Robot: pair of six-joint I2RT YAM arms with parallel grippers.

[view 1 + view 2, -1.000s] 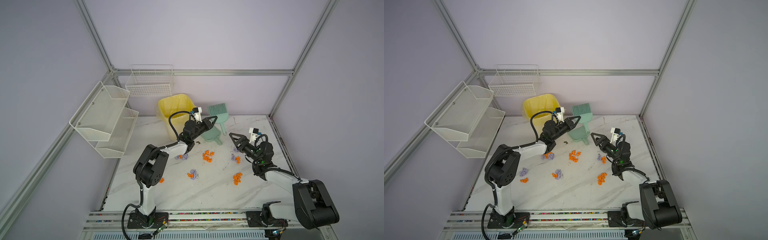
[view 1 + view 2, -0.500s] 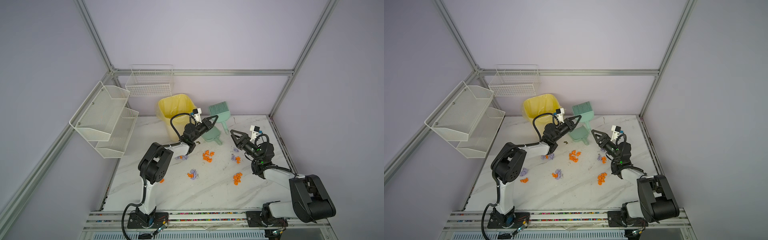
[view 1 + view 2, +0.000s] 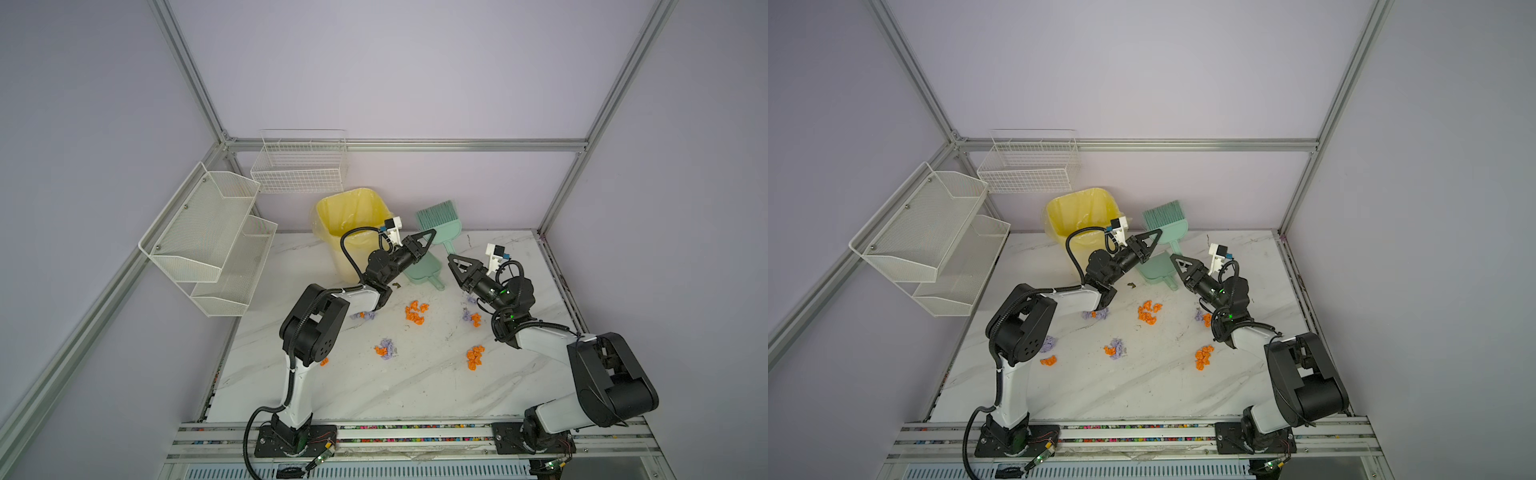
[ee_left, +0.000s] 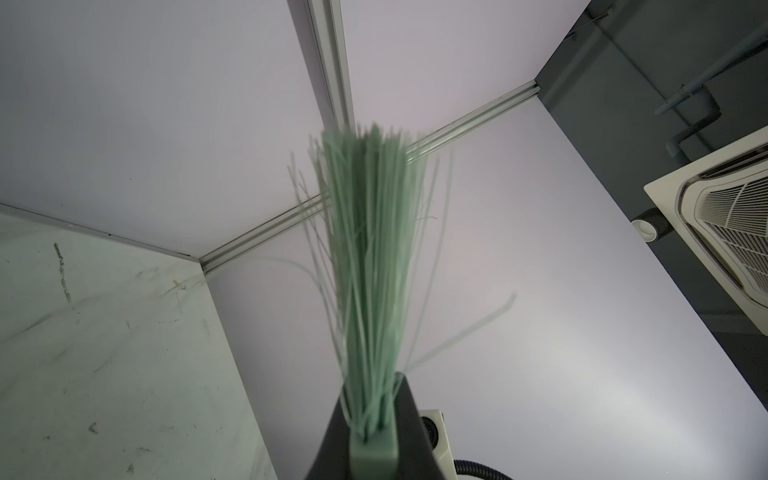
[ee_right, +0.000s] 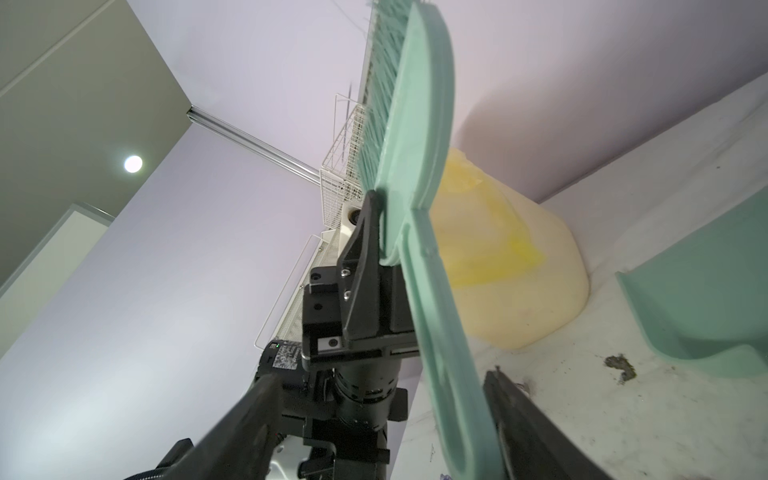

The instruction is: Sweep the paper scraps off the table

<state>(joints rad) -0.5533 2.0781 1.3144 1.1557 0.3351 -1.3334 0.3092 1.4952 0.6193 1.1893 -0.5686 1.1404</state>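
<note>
The left tool (image 3: 428,239) is clamped on the mint-green brush (image 3: 439,218), bristles up. The right tool (image 3: 455,264) straddles the brush handle, jaws apart. The paper scraps (image 3: 415,312) lie in clusters across the middle of the tabletop (image 3: 374,399), nearer than both tools.

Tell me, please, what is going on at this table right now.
The left hand is shut on the mint-green brush near its head, holding it bristles-up off the table, near the dustpan. The right hand is open, with its jaws on either side of the brush's handle but not gripping it; it looks like a handover. The orange and purple paper scraps lie scattered on the table, unswept.
</note>
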